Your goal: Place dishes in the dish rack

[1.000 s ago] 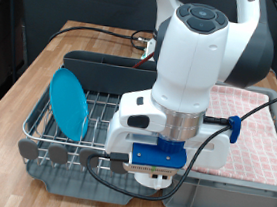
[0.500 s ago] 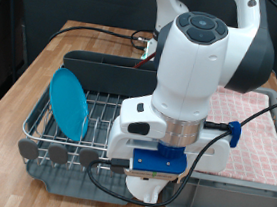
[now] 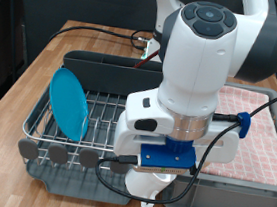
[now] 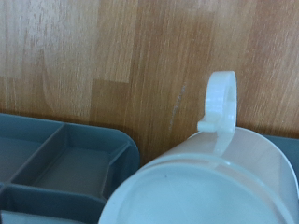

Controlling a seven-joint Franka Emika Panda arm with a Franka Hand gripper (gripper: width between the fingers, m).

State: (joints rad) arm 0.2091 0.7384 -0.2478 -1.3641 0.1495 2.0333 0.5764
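Observation:
The light-blue plate (image 3: 69, 101) stands on edge in the dish rack (image 3: 108, 108), at the exterior view's left. The white cup (image 3: 147, 189) shows just under the robot's hand, at the rack's front edge. In the wrist view the cup (image 4: 210, 182) shows close up at the lower right, rim towards the camera and handle (image 4: 221, 98) over the wooden table. The gripper's fingers do not show in either view; the hand hides them in the exterior view. The wooden spoon is out of view.
A grey bin lined with pink checked cloth (image 3: 262, 123) stands at the exterior view's right, next to the rack. A black cable (image 3: 91, 30) runs across the table behind the rack. A grey tray corner (image 4: 56, 163) lies beside the cup.
The arm has shifted a little towards the exterior view's right. The cup now shows slightly lower beneath the hand. The plate has not moved.

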